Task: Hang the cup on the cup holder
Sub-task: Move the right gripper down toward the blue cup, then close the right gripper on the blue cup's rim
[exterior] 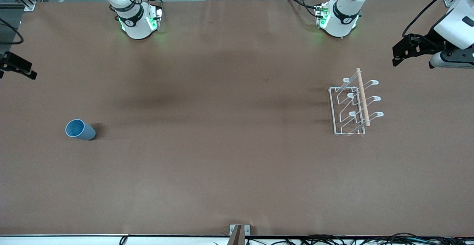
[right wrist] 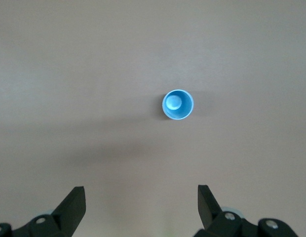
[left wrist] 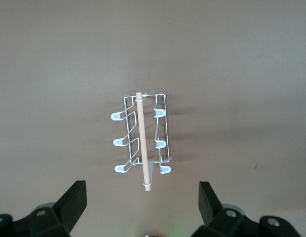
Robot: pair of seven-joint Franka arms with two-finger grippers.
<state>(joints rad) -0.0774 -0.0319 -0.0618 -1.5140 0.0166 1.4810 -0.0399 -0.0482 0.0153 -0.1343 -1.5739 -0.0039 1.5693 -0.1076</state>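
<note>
Both grippers, left [left wrist: 141,210] and right [right wrist: 141,210], hang spread and empty: left over the holder [left wrist: 141,140], right over the upright cup [right wrist: 178,104].

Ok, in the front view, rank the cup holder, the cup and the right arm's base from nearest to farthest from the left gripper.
From the left gripper, open over the left arm's end of the table:
1. cup holder, close by at that same end.
2. right arm's base, along the robots' edge.
3. cup, at the right arm's end.
</note>
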